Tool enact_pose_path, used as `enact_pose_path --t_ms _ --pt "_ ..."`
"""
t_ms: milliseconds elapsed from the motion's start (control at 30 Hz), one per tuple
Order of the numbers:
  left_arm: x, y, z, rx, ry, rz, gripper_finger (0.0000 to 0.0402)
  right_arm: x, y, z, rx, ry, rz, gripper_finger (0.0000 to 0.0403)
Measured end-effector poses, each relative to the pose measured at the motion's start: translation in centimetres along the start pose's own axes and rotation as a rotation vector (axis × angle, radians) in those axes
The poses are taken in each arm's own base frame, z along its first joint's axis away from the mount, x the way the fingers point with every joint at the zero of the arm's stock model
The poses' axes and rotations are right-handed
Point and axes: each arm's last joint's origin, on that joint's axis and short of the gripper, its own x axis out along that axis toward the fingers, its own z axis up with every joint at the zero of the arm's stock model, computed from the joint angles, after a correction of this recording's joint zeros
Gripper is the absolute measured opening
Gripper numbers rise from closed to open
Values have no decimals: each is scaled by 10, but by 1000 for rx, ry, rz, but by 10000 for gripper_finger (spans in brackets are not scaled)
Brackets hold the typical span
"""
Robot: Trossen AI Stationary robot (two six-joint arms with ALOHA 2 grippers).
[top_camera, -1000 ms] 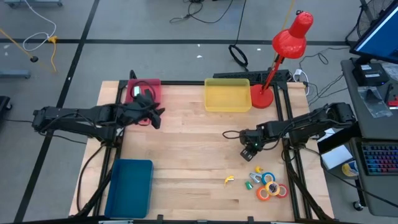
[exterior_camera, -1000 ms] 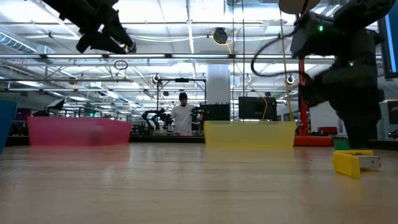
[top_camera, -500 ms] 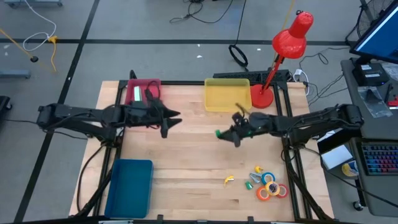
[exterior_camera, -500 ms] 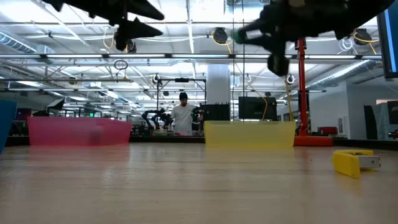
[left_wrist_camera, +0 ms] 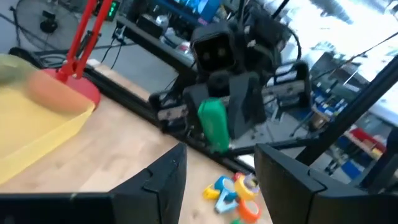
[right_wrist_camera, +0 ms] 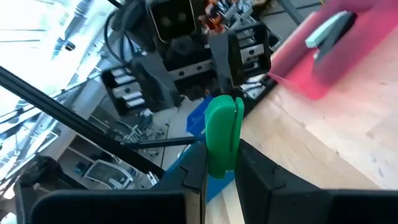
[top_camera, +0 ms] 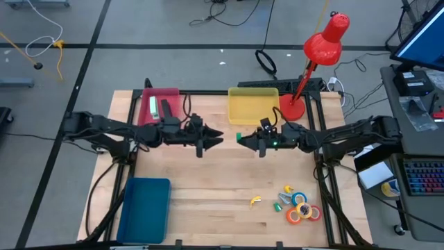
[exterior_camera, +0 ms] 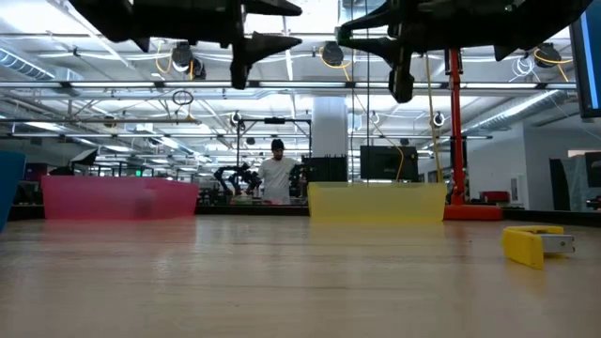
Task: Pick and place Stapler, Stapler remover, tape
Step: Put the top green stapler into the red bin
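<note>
My right gripper [top_camera: 241,139] hangs high over the middle of the table, pointing level toward the left, shut on a small green stapler remover [right_wrist_camera: 222,140]. My left gripper [top_camera: 216,137] faces it from the left, level and open, a short gap from the green piece [left_wrist_camera: 214,124]. A stapler [top_camera: 154,105] lies in the pink tray [top_camera: 173,95]. Several tape rolls [top_camera: 303,208] lie flat on the wood at the near right, with a yellow stapler remover [top_camera: 255,201] beside them. My right gripper pinches the green stapler remover's near end [right_wrist_camera: 219,165] between its two fingers [right_wrist_camera: 252,171]. The fingers come level from the table's right. The piece sticks out past the fingertips, lifted clear high above the table.
A yellow tray [top_camera: 254,121] stands at the far middle and a red desk lamp [top_camera: 293,107] beside it. A blue tray [top_camera: 146,208] sits at the near left. Small green bits [top_camera: 277,206] lie by the tapes. A person [exterior_camera: 277,178] stands far behind the table.
My right gripper has risen from near the tapes and gone toward the far left, tipping from pointing down to level, carrying the green piece. My left gripper has moved from over the pink tray toward the table's middle and tipped level, staying open.
</note>
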Motion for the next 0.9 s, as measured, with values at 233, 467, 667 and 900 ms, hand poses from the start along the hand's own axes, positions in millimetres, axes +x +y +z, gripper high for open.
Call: enact_pose_path --t_ms 233,467,667,900 --pt "11 3 -5 -52 -46 -31 186 6 -6 -5 20 12 -15 45" --pt "13 4 -6 -103 -62 -44 186 11 -5 -4 29 3 2 45" --pt "13 4 -5 -115 -69 -35 186 15 5 4 3 -21 31 45" --pt "17 -1 4 -115 -101 -33 186 18 12 10 -8 -26 36 45"
